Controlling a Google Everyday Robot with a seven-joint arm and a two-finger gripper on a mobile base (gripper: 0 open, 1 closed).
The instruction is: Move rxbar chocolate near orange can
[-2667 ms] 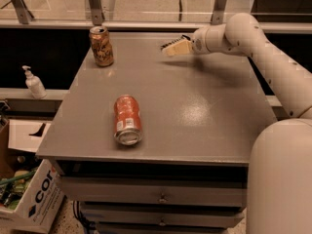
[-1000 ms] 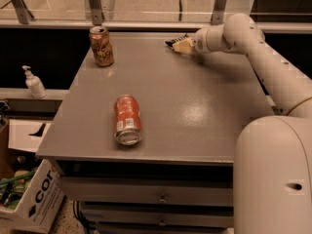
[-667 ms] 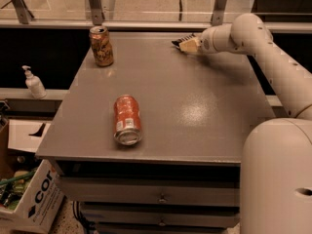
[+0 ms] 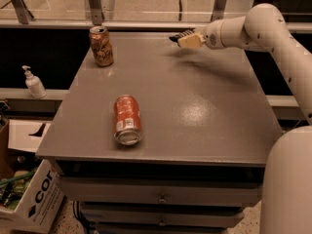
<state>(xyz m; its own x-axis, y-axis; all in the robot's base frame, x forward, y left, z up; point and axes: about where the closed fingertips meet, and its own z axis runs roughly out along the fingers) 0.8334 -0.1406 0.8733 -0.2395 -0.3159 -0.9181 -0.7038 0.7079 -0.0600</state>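
Near left, a white cardboard box (image 4: 34, 199) is cut off by the frame. On the smooth grey desk (image 4: 204, 116) a redder-orange cylindrical can with a white label panel (image 4: 127, 119) is seen lying on its side, unmoved. At the far left the upright orange can (image 4: 101, 46), mottled brownish-orange and cream, is found where it was. At the far right the gripper (image 4: 185, 37) is held above the desk, higher than before. Its cream fingers (image 4: 192, 41) are closed on the small flat black rxbar chocolate (image 4: 178, 35), partly hidden, well apart from the orange can.
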